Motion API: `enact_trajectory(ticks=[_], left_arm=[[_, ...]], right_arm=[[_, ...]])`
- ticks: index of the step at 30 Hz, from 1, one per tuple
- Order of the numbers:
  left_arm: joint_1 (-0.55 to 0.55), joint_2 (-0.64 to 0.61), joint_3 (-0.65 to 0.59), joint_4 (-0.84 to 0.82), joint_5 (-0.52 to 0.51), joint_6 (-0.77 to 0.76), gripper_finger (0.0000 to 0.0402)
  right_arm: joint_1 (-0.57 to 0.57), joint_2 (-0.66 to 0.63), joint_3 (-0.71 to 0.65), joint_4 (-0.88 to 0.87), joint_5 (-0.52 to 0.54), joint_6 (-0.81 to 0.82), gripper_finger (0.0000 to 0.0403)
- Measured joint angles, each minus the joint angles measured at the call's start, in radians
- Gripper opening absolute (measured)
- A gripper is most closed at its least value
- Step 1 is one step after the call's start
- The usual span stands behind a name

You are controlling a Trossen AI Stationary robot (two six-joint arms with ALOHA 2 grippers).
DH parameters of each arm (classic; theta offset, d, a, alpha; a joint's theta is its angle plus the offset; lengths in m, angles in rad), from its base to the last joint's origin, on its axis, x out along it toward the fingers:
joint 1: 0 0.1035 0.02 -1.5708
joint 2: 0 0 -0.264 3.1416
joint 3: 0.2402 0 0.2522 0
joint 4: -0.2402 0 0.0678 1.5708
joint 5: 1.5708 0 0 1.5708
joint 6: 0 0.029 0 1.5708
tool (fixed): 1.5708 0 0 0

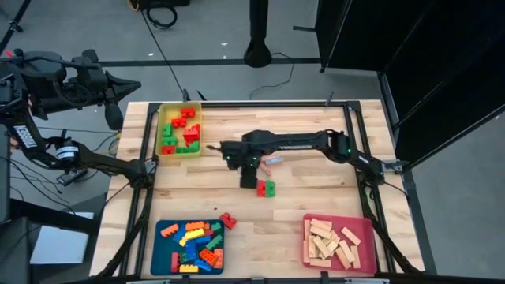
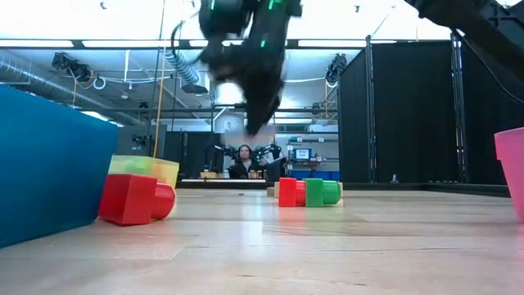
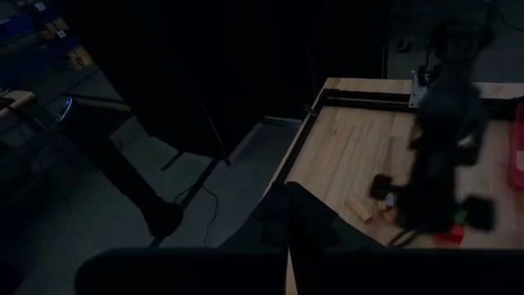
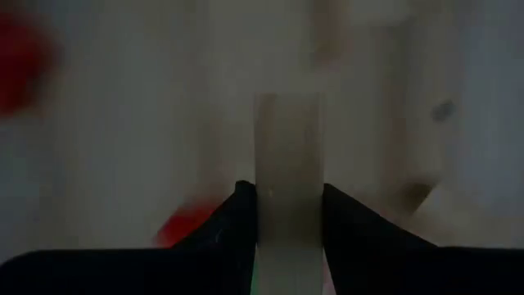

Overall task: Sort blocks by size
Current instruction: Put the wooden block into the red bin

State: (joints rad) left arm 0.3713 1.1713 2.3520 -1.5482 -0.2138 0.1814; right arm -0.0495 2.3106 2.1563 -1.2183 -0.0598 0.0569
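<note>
Blocks were spread over the pale wooden worktop [image 1: 316,130] in groups. One pale wooden bar [image 4: 286,180] stood between the right gripper's [image 4: 286,238] dark fingers [image 4: 233,225], its long axis running straight away from the wrist camera and both fingers pressed on its sides, closed to a narrow gap on it. In the high view that gripper [image 1: 248,175] hung at the centre of the frame, just left of a short row of red and green studded plastic bricks [image 1: 266,188], whose long axis ran nearly left to right in the low view [image 2: 309,192]. More red and green bricks filled the yellow flat tray [image 1: 162,114] at upper left, mixed coloured bricks lay in the blue flat tray [image 1: 164,256] at lower left with one red brick [image 1: 228,220] just outside its upper right corner, and wooden bars lay at mixed angles in the pink flat tray [image 1: 363,229] at lower right. The left gripper [image 1: 118,83], fingers closed on nothing, waited off the worktop at the frame's upper left.
</note>
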Motion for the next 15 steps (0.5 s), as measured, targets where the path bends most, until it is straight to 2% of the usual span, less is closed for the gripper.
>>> enact_trajectory(ticks=[3,5,9,12,15], left_arm=[[0.0,0.0,0.0,0.0,0.0,0.0,0.0002],[0.0,0.0,0.0,0.0,0.0,-0.003,0.0002],[0.0,0.0,0.0,0.0,0.0,-0.003,0.0002],[0.0,-0.001,0.0,0.0,-0.001,-0.003,0.0002],[0.0,-0.001,0.0,0.0,-0.001,-0.003,0.0002]], right_arm=[[0.054,-0.006,0.097,-0.223,-0.072,0.026,0.0117],[0.108,-0.006,0.143,-0.356,-0.079,0.049,0.0117],[0.275,-0.065,0.132,-0.326,-0.121,0.134,0.0117],[0.41,-0.124,0.12,-0.355,-0.05,0.265,0.0117],[0.529,-0.176,0.056,-0.332,-0.002,0.469,0.0117]])
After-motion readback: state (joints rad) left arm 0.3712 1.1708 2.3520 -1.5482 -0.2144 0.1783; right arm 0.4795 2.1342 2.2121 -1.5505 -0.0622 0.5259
